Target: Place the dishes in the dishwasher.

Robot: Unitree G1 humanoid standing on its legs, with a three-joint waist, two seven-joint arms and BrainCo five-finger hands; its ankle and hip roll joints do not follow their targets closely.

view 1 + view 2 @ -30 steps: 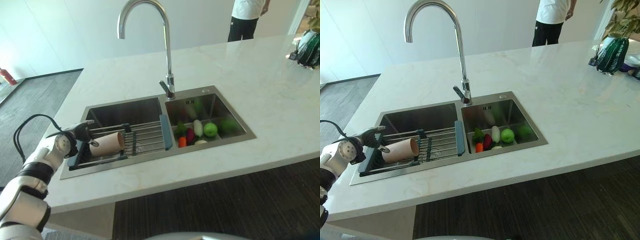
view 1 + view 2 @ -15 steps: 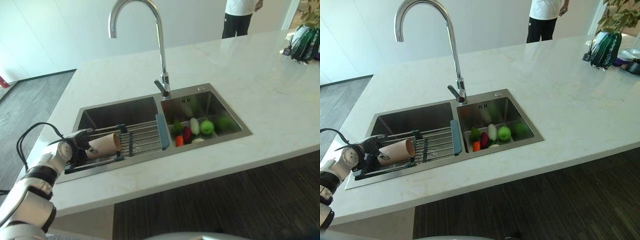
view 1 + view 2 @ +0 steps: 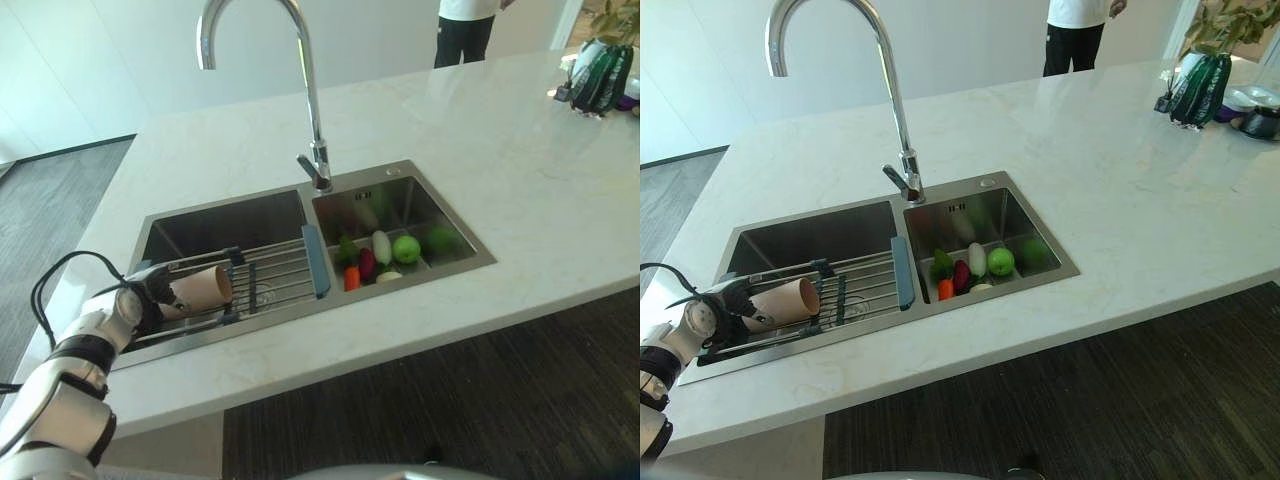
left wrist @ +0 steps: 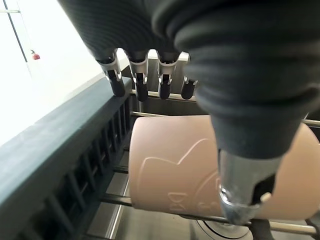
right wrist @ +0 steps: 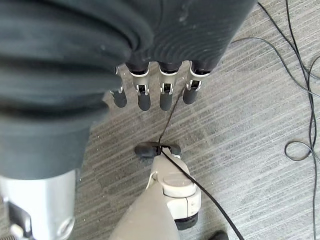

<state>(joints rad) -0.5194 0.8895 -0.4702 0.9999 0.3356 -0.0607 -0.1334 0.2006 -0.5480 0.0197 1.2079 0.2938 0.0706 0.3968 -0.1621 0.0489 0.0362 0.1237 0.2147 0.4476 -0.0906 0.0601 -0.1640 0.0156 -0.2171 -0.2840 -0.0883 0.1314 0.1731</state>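
Observation:
A tan cup [image 3: 203,287] lies on its side on a wire drying rack [image 3: 282,270] across the left basin of the steel sink [image 3: 228,220]. My left hand [image 3: 147,293] is at the cup's closed end, at the rack's dark left edge. In the left wrist view the fingers [image 4: 141,85] reach straight over the far side of the cup [image 4: 185,165] and the thumb [image 4: 240,200] stands on its near side, without a clear grip. My right hand [image 5: 143,97] hangs over the grey floor with straight fingers and holds nothing.
A tall curved faucet [image 3: 311,110] rises behind the sink's divider. The right basin holds several vegetables and fruit [image 3: 385,255]. A dark green vase [image 3: 602,78] stands at the counter's far right. A person [image 3: 464,28] stands beyond the counter.
The camera has shifted, moving the whole scene. My left hand has come closer to the cup's closed end, with fingers now over it and the thumb beside it.

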